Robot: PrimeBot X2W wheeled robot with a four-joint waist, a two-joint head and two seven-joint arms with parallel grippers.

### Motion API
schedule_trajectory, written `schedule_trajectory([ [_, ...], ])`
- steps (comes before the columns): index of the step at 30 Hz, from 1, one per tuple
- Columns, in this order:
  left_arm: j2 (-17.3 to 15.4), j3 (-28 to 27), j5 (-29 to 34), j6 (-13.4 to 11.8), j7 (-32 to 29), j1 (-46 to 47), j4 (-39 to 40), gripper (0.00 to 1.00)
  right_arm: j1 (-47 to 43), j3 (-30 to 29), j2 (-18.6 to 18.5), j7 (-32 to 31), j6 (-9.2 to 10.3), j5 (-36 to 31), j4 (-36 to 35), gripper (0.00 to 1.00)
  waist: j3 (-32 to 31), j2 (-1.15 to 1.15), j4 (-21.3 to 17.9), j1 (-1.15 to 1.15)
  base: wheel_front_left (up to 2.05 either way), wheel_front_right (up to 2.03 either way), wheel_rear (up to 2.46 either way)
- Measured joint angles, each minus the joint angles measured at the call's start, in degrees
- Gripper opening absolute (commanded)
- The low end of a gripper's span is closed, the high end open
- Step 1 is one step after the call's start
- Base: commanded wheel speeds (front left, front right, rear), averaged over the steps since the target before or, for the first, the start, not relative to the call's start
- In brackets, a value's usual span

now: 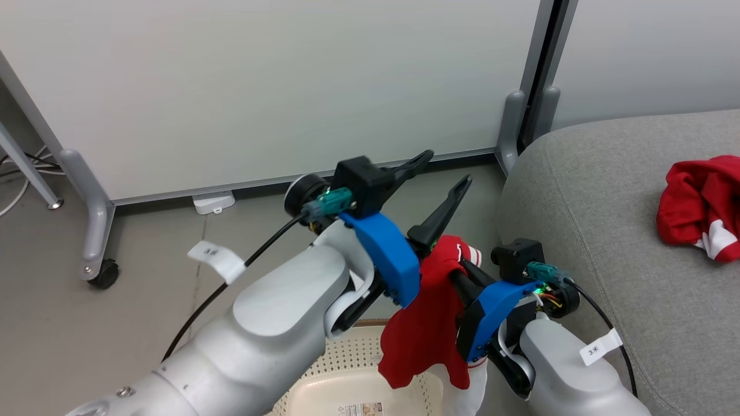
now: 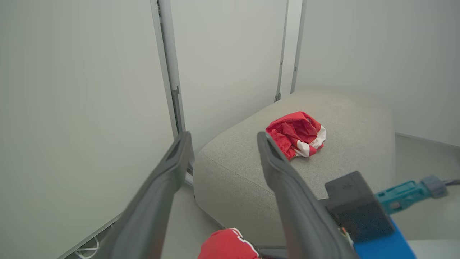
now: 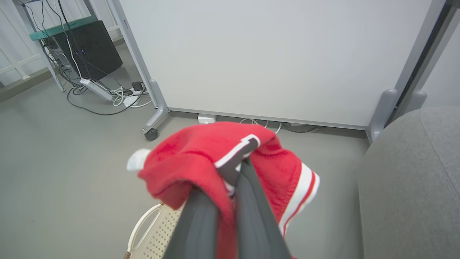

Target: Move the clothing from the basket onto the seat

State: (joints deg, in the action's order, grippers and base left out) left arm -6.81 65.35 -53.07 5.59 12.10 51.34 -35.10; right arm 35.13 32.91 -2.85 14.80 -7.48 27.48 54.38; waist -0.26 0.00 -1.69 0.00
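The left end effector is standing released, its fingers spread wide with nothing between them. The right end effector is clenching a red garment, which is draping over its fingers and hanging above the basket beneath both arms. Ahead of the left end effector's fingertips, a second red garment is lying crumpled on the seat, which is sitting to the right end effector's right.

Pale matte partition panels on grey castor feet stand on a smooth grey floor. A black box, perhaps a cabinet, sits among cables.
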Motion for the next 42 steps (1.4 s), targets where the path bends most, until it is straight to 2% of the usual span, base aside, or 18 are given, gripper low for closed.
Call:
schedule_trajectory([
  [6,-2.0,-1.8,0.5,-0.1,2.4,-4.7,1.8,1.0,0.0,-2.7,0.0,0.2,0.0,-0.3,-0.3,0.0,0.0,0.0,0.3,0.0,0.0,0.0,0.0],
  [10,-4.5,-4.6,3.3,-0.1,2.9,-9.7,5.0,1.0,-0.1,-4.7,0.0,0.2,0.0,-1.3,-2.2,0.0,0.1,0.0,0.3,0.0,0.0,0.0,0.0],
  [15,-7.6,-12.8,9.1,-0.8,2.9,-18.6,11.3,1.0,-1.1,-7.0,0.0,0.2,0.0,-3.2,-4.7,0.0,0.5,0.0,-0.2,0.0,0.0,0.0,0.0],
  [20,-8.9,-21.7,16.0,-1.1,2.9,-28.9,16.9,1.0,-2.5,-8.8,0.0,0.2,0.0,-4.1,-7.3,0.0,0.8,0.0,-1.4,0.0,0.0,0.0,0.0],
  [27,-7.9,-34.6,25.8,-0.1,3.0,-41.7,22.6,1.0,-4.1,-11.3,0.0,0.2,0.0,-5.8,-9.6,0.0,1.2,0.0,-3.1,0.0,0.0,0.0,0.0],
  [33,-6.2,-42.7,31.2,0.8,3.0,-49.0,24.1,1.0,-5.5,-12.4,0.0,0.1,0.0,-7.3,-10.9,0.0,1.6,0.0,-5.3,-0.01,0.0,0.0,0.0],
  [38,-4.6,-46.7,34.3,1.4,3.0,-51.4,25.6,1.0,-6.2,-12.7,0.0,-0.2,0.0,-7.6,-12.5,0.0,2.1,0.0,-7.5,0.0,0.0,0.0,0.0],
  [42,-3.4,-47.6,35.9,1.5,3.0,-51.5,26.4,1.0,-6.7,-12.8,0.0,-0.6,0.0,-7.1,-14.0,0.0,2.6,0.0,-9.3,0.0,0.0,0.0,0.0],
])
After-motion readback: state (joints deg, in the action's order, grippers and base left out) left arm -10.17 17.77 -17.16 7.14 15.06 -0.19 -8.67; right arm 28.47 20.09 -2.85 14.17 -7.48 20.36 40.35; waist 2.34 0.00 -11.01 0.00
